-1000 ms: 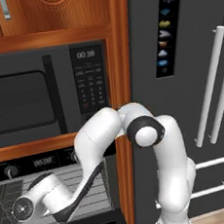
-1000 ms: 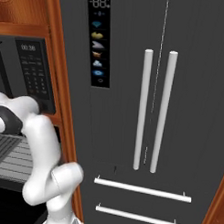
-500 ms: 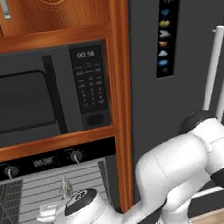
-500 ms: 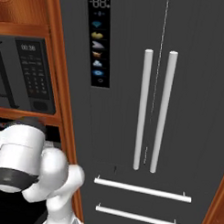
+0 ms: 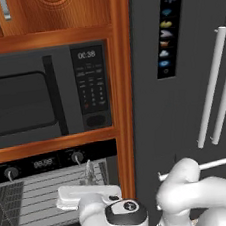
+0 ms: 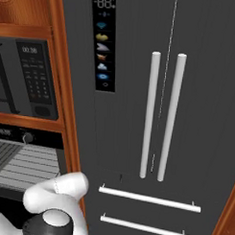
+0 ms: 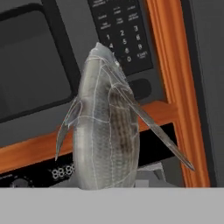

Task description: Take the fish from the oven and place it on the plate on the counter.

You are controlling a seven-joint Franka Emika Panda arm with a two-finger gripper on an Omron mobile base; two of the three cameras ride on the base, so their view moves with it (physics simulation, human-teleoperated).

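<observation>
I had the gripper (image 5: 88, 179) closed on the fish (image 7: 105, 131) outside the oven (image 5: 50, 200), and feared a fast swing might shake it loose.

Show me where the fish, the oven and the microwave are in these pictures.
fish (image 7: 105, 127), hand view: middle of its scaly body.
oven (image 5: 45, 201), left base view: the wire rack inside the cavity.
microwave (image 5: 20, 102), left base view: its dark door window.
</observation>
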